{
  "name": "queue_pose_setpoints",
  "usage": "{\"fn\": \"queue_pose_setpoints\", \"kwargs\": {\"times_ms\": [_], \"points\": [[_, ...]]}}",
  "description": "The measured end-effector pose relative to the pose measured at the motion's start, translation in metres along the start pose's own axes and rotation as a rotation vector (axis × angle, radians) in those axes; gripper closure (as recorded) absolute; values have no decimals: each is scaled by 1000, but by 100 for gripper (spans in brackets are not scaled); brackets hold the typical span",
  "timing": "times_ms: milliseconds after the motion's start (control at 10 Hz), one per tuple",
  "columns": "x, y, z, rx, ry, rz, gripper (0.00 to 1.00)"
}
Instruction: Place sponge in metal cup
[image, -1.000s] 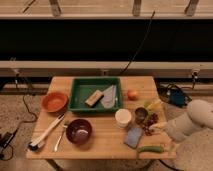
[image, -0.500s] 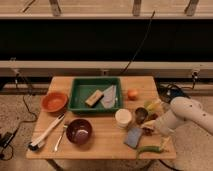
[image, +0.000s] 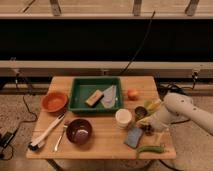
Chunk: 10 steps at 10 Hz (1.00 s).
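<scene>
The blue-grey sponge (image: 133, 136) lies flat on the wooden table (image: 100, 145) near its front right edge, just in front of the white cup (image: 123, 118). The small dark metal cup (image: 140, 112) stands upright to the right of the white cup, behind the sponge. My white arm (image: 181, 112) reaches in from the right. My gripper (image: 148, 128) is low over the table, just right of the sponge and in front of the metal cup. Whether it touches the sponge does not show.
A green tray (image: 75, 95) at the back holds a tan block (image: 93, 97) and a grey cloth (image: 109, 96). An orange bowl (image: 54, 101), dark bowl (image: 80, 131), brush (image: 45, 135), spoon (image: 61, 137), orange fruit (image: 132, 94), yellow item (image: 152, 105) and green pepper (image: 150, 149) lie around.
My arm has swung in from the right, bringing the gripper leftward to the sponge's right side. The sponge and white cup have not moved.
</scene>
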Motion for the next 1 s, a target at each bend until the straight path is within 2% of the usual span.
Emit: {"fn": "queue_pose_setpoints", "kwargs": {"times_ms": [700, 900, 1000], "points": [[-3, -22, 17, 1, -19, 1, 22], [-5, -26, 22, -17, -23, 3, 22], [-6, -27, 24, -26, -24, 3, 26]]}}
